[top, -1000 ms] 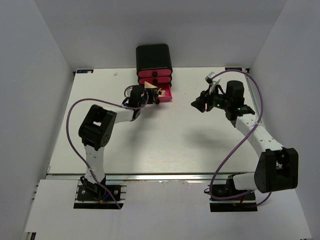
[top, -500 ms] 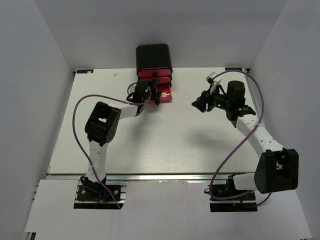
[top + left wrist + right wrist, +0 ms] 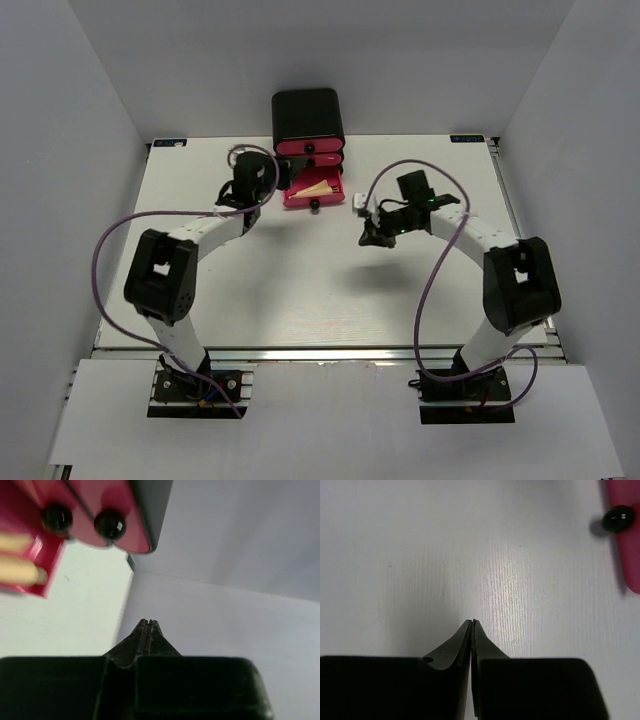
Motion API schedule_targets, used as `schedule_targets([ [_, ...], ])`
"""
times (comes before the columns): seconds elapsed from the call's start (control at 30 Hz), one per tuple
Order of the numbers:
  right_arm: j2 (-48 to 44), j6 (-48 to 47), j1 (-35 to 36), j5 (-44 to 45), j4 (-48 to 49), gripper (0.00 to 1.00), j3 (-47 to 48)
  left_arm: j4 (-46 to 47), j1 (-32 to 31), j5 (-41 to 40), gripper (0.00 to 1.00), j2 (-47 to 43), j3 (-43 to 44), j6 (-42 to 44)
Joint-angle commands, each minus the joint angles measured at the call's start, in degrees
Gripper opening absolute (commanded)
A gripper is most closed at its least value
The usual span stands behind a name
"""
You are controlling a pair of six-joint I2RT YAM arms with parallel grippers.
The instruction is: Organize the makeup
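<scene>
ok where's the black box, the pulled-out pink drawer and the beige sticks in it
black box [image 3: 308,115]: top view, middle of its top
pulled-out pink drawer [image 3: 332,200]: top view, front wall, right end
beige sticks [image 3: 315,189]: top view, middle of the bundle

Black boxy plastic organizer [image 3: 308,115] with three pink drawers, at back of white tabletop [image 3: 320,290]; bottom pink drawer [image 3: 337,192] pulled out.

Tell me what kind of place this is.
Probably a robot lab test cell, not a home: a white table boxed in by plain white panels, a left arm and a right arm bolted at its near edge, one black drawer box.
</scene>
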Motion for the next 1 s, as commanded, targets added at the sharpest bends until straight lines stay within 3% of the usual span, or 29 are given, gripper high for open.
schedule_targets([
  [0.0, 2.24, -3.63, 4.55, 10.37, 6.0, 0.06, 1.7, -10.75, 4.09, 2.54, 0.06, -6.51, 1.27, 18.81],
  [0.03, 3.12, 0.57, 6.56, 15.79, 14.66, 0.06, 1.52, -14.82, 4.44, 1.84, 0.1, -6.95, 5.72, 23.06],
  [0.1, 7.07, 3.59, 7.89, 19.35, 20.18, 0.06, 3.8, -22.73, 4.53, -0.44, 0.22, -6.7, 11.37, 36.29],
  [0.13, 8.56, 5.08, 8.94, 22.84, 22.2, 0.06, 5.2, -28.42, 4.53, -1.24, 0.37, -6.35, 14.09, 39.34],
  [0.23, 16.2, 8.17, 10.7, 30.05, 25.12, 0.06, 12.58, -33.57, 4.62, -1.78, 0.62, -3.37, 23.85, 50.68],
  [0.33, 22.8, 9.14, 11.41, 34.11, 27.4, 0.08, 19.0, -37.7, 4.62, -0.11, 0.72, 3.39, 35.97, 58.33],
  [0.4, 26.76, 8.7, 11.68, 35.44, 28.98, 0.1, 21.02, -39.55, 4.62, 2.09, 0.75, 7.26, 43.17, 60.89],
  [0.5, 31.07, 8.26, 12.29, 37.38, 29.61, 0.11, 24.8, -39.39, 4.62, 3.24, 0.8, 13.24, 47.33, 61.08],
  [0.7, 34.41, 10.19, 12.56, 38.35, 29.43, 0.1, 29.82, -37.97, 4.53, 2.71, 0.82, 18.26, 47.95, 61.25],
  [0.87, 34.68, 11.42, 12.47, 41.95, 36.54, 0.11, 28.33, -40.87, 4.53, 3.06, 0.83, 22.39, 50.59, 61.95],
  [0.97, 33.19, 11.34, 12.2, 38.28, 32.17, 0.08, 29.3, -40.35, 4.53, 2.8, 0.83, 21.96, 49.28, 61.86],
])
